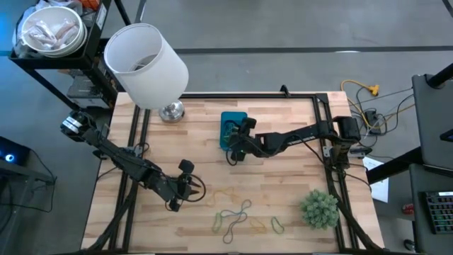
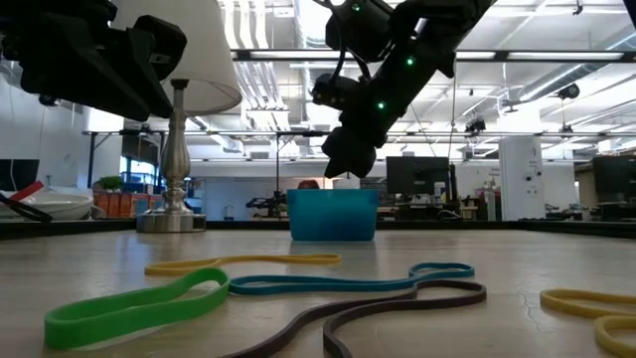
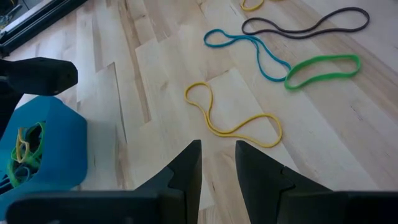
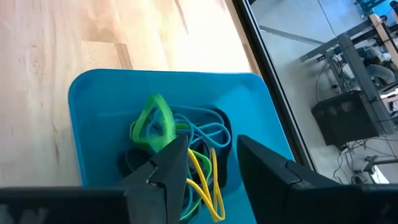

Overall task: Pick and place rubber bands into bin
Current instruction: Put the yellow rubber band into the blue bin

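The blue bin (image 1: pixel 232 117) sits at the table's far middle and holds several rubber bands (image 4: pixel 186 140) in green, teal, yellow and dark. My right gripper (image 4: pixel 214 158) hovers open just above the bin (image 4: pixel 99 112), seen above it (image 2: pixel 333 214) in the low view too (image 2: pixel 348 151). My left gripper (image 3: pixel 217 163) is open, above bare wood at the table's near left (image 1: pixel 187 185), short of a yellow band (image 3: pixel 231 122). More bands lie flat near the near edge: teal (image 3: pixel 249 46), dark brown (image 3: pixel 305 25), green (image 3: pixel 322 70).
A white lampshade on a metal base (image 1: pixel 147 65) stands at the far left of the table. A fuzzy green plant ball (image 1: pixel 320 208) sits at the near right. Black frame rails (image 1: pixel 322 127) edge the table. Bare wood lies between the bin and the loose bands.
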You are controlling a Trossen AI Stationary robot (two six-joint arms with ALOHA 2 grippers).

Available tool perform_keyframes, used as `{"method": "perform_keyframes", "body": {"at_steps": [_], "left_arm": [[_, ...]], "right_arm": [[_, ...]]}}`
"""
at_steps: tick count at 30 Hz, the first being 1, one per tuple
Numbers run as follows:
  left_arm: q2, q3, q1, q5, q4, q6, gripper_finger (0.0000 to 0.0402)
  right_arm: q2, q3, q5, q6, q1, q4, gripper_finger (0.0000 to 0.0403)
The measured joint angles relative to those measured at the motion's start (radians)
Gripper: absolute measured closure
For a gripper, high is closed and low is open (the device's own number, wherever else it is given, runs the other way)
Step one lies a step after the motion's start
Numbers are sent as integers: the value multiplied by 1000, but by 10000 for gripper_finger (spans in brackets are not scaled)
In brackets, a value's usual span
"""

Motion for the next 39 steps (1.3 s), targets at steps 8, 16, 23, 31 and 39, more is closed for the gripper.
{"method": "perform_keyframes", "body": {"at_steps": [8,16,23,31,39], "left_arm": [[0,-2,0,0,16,0,320],[101,-6,10,78,167,93,320],[208,53,61,120,164,19,320],[355,169,130,142,151,-110,320],[504,306,147,149,17,-203,320]], "right_arm": [[-4,1,0,-5,2,-3,278],[-62,37,0,-82,96,-36,295],[-149,37,5,-132,244,-110,308],[-256,35,54,1,384,-275,324],[-335,5,117,166,491,-388,335]]}}
